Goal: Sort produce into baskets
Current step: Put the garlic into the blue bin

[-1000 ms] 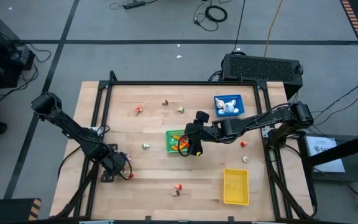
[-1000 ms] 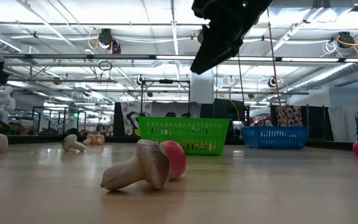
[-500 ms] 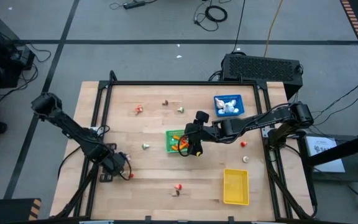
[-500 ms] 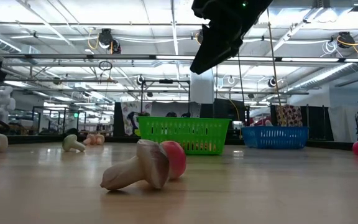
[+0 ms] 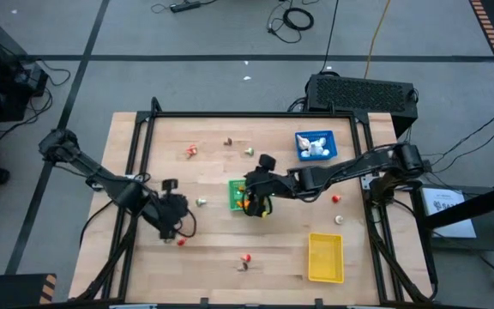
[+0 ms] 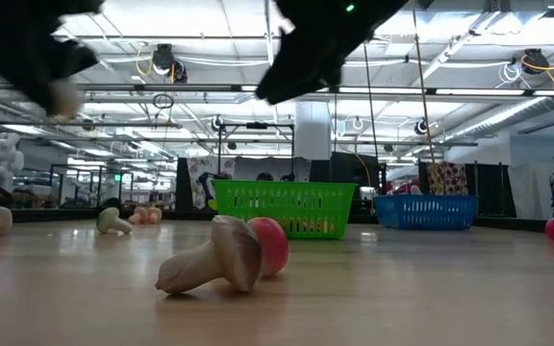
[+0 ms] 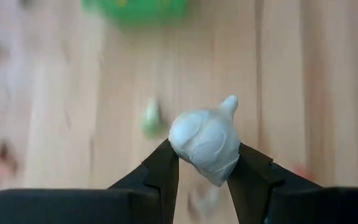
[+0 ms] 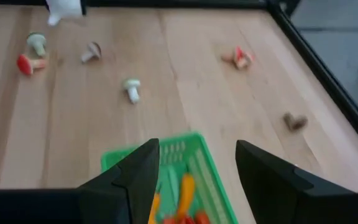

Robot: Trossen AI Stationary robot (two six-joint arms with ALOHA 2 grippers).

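From overhead, the left pincer (image 5: 175,225) hangs over the near-left part of the wooden counter (image 5: 213,249), with a small red piece (image 5: 180,242) lying just beside it on the boards. The right pincer (image 5: 256,204) reaches across to the middle, right over the green basket (image 5: 236,194), which has orange and red bits in it. The blue basket (image 5: 316,145) sits at the far right with white pieces inside, well apart from both arms, and the yellow basket (image 5: 325,257) lies near the front right. A green-capped piece (image 5: 201,202) rests between the left pincer and the green basket.

At counter level, a brown-capped mushroom (image 6: 229,255) lies on its side close to the camera. Behind it stand the green basket (image 6: 284,209) and the blue basket (image 6: 425,211). Both arms are only dark shapes up top, clear of the boards.

Through the left wrist camera, the left pincer (image 7: 202,165) is clamped on a white garlic-like piece (image 7: 205,143), one finger pressing each side, lifted above the counter.

Through the right wrist camera, the right pincer (image 8: 197,163) stands spread wide with nothing between its fingers, and the green basket (image 8: 178,149) lies straight below the gap.
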